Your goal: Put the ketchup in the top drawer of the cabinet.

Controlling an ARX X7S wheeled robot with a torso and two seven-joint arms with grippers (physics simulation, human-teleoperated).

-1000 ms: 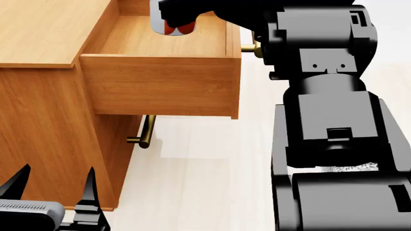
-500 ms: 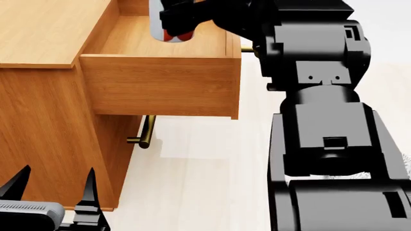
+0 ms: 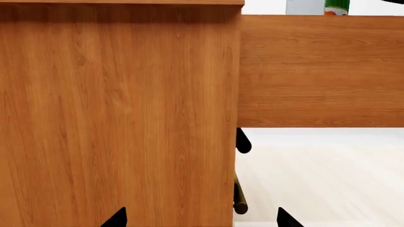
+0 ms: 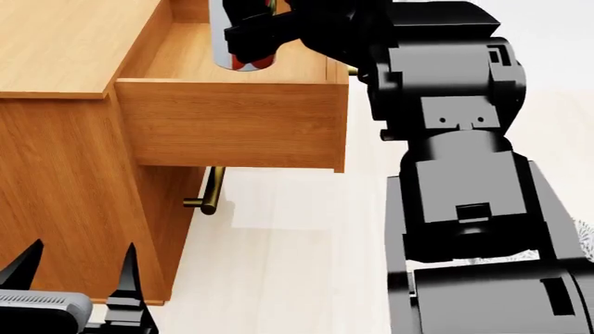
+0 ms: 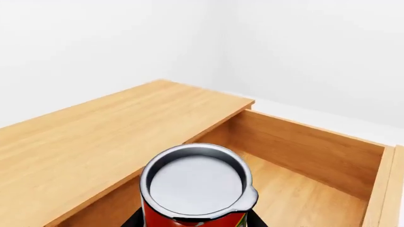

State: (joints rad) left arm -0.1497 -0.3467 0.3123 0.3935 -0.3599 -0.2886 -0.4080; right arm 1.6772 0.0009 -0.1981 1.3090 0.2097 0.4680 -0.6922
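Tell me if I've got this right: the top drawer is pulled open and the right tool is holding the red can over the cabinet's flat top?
Not quite. The top drawer is open and the right tool holds the can, but the can hangs over the open drawer, not over the cabinet top. The head view shows it.

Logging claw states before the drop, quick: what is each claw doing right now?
Left claw: open, holding nothing, low beside the cabinet.
Right claw: closed on the ketchup, above the open top drawer.
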